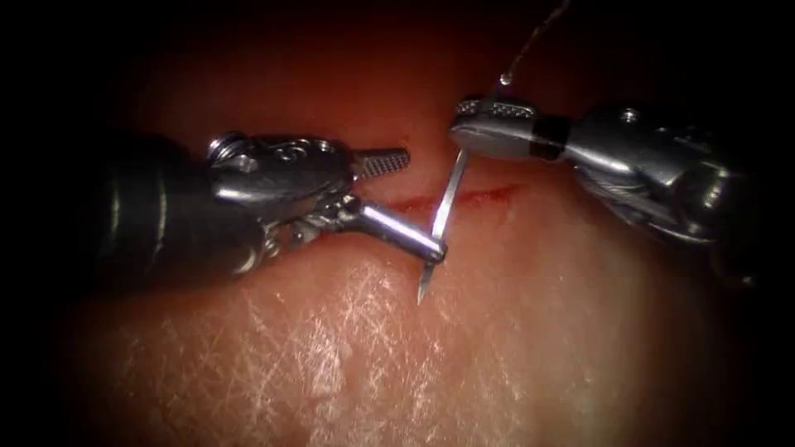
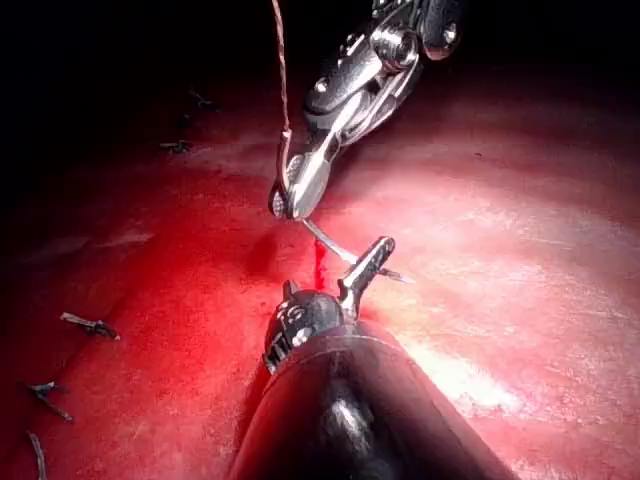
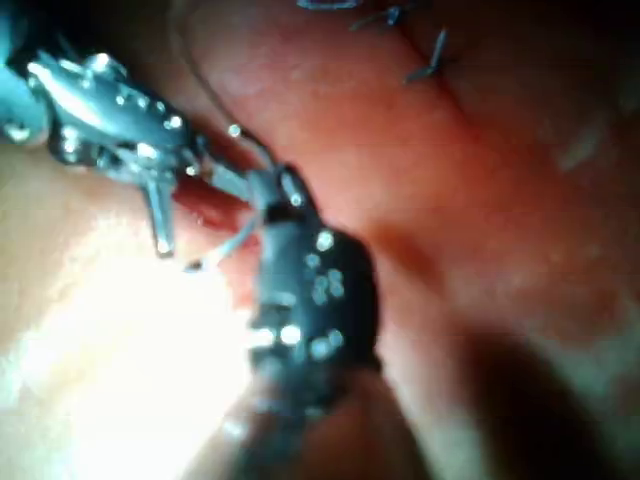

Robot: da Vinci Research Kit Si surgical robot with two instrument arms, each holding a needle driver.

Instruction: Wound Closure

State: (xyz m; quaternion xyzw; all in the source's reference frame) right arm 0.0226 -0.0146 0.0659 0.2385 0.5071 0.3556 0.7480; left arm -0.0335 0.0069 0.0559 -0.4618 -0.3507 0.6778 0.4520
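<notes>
Pale, scratched tissue [image 1: 348, 364] fills the foreground, and just beyond it your needle [image 1: 443, 211] hangs free over the cut [image 1: 472, 197], not in the tissue at all. Your right claw [image 1: 474, 132] has it clamped near the thread end, jaws closed tight, with the thread [image 1: 530, 41] running up and away from there. The point [image 1: 423, 290] dips below the cut, aimed at the near side. Your left claw [image 1: 414, 203] is wide open, gripping nothing: upper jaw [image 1: 383, 161] lifted clear, lower jaw [image 1: 402, 232] touching or lying right against the needle's shaft just above the point; I can't tell which. From the left wrist view, needle and open jaws sit together above the red fluid [image 2: 318, 262]. Judging by this, you're somewhere around a handover or a re-grip, with no bite taken here. Whatever comes next calls for a firm hold on the body, never on the tip. Cut ends of thread [image 2: 90, 325] lie well off to one side.
</notes>
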